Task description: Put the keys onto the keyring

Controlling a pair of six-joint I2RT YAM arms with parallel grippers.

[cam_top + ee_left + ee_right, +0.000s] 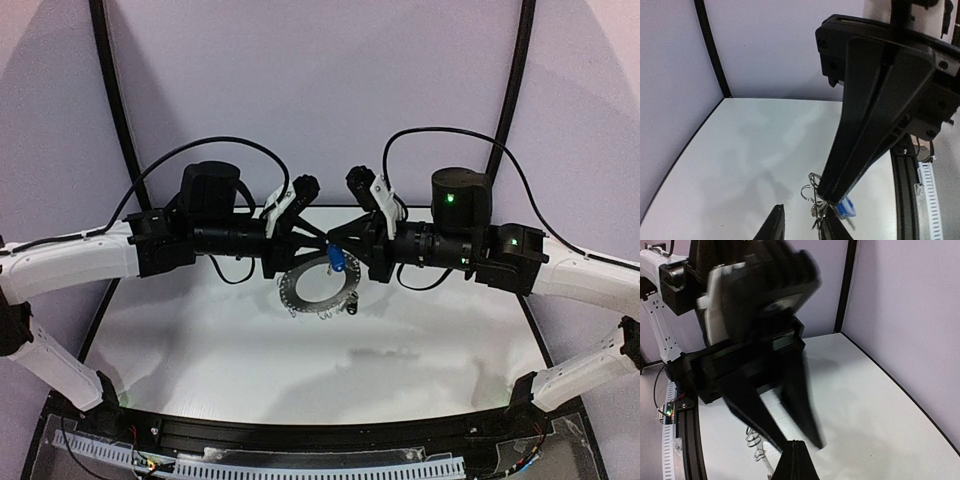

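Keyring (290,290) hangs in the air above mid-bench (200,340), right under the spot where the two arms meet. Its silver-grey rim and wide hole show below the crossed wrists in the top view, with its far edge held up.

The blue-tagged key (338,258) hangs at the ring's far rim, just at the tip of the right jaws. Those jaws are clenched to a single narrow point. They may be pinching the key's metal or a clip beside it — the views do not settle which. My reading is that this side acts as the steady hand, keeping the key at the rim so it can be hooked on.

The left jaws stand parted, one on each side of the small wire clips (812,189) along the rim, and nothing is visibly nipped between them. This looks like a set-up to brace the ring or work a clip from the opposite side.

The left arm (70,265) and right arm (580,270) reach in from the bench's two sides. Their forearms are roughly level and their wrists turn inward, so the jaws angle down toward each other with the tips close together over the ring. I cannot find the black-tagged key in any view.
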